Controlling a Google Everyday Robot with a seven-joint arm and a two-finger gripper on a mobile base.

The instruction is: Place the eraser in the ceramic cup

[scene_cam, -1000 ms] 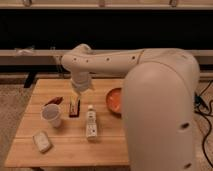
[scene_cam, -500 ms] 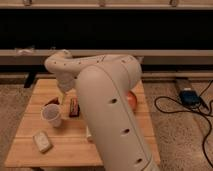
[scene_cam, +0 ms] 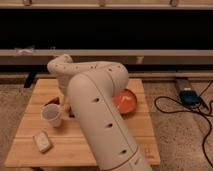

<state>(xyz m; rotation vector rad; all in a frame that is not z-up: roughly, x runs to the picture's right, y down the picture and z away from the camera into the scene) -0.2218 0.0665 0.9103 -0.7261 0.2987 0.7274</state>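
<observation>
The white ceramic cup (scene_cam: 52, 114) stands upright on the left part of the wooden table (scene_cam: 30, 120). A small dark reddish thing (scene_cam: 50, 102) lies just behind the cup's rim; I cannot tell if it is the eraser. My arm sweeps up from the bottom of the view and bends down over the table's middle left. The gripper (scene_cam: 64, 99) hangs just right of the cup and is mostly hidden by the arm.
A pale beige block (scene_cam: 42, 141) lies near the table's front left corner. A wide orange bowl (scene_cam: 125, 101) sits at the right, partly behind the arm. Black cables and a power brick (scene_cam: 189, 96) lie on the floor to the right.
The arm has swung further across the view and now covers the table's middle. The wrist has moved left toward the cup. The white bottle seen a second ago is hidden.
</observation>
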